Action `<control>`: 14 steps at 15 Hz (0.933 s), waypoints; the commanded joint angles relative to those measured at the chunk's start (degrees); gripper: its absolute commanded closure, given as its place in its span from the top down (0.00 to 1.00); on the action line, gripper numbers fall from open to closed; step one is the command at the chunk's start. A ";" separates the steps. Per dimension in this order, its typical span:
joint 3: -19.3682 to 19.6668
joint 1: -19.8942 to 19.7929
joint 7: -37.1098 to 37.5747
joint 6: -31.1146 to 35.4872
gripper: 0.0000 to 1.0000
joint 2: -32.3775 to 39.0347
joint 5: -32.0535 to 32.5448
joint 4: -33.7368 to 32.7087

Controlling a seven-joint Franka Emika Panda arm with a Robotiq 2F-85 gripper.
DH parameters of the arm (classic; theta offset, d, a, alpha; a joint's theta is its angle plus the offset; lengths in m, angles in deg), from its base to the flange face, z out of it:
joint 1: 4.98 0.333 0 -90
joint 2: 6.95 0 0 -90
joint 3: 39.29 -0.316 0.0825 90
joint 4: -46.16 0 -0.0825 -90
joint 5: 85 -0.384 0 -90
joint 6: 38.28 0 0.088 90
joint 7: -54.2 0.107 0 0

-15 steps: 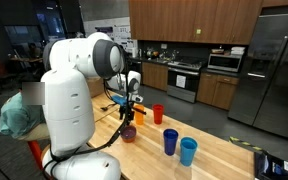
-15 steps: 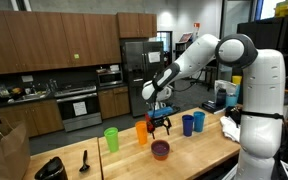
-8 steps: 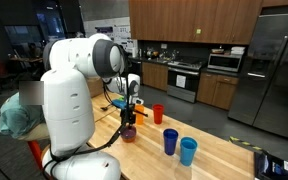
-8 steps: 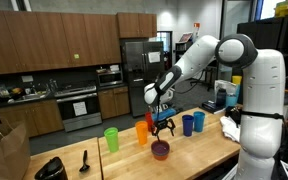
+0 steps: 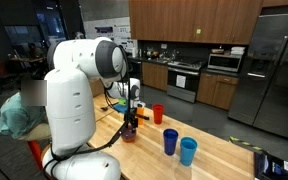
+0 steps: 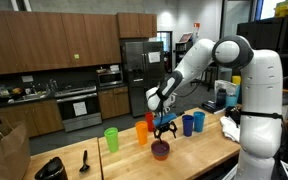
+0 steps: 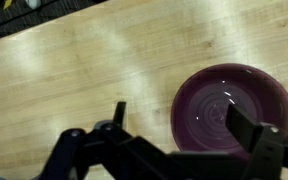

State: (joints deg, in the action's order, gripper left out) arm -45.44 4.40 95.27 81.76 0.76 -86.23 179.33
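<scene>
Purple bowl point(image 7: 234, 105) is sitting empty on the wooden bench point(image 7: 64, 70), at the lower right of the wrist view, not yet gripped or lifted. Jaws are hanging wide open just above it, holding nothing. Coloured cups point(image 6: 141, 131) are standing in a row behind, mid-frame.

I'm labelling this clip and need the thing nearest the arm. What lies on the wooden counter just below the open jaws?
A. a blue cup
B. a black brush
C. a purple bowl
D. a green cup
C: in the wrist view the purple bowl lies on the wood just below the open jaws, and both exterior views show them hanging right above it.
</scene>
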 commanded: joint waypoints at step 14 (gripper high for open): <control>0.88 1.38 4.49 3.73 0.32 4.23 1.89 0.64</control>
State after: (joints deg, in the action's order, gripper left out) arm -44.83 5.23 98.62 85.21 4.98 -85.00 180.05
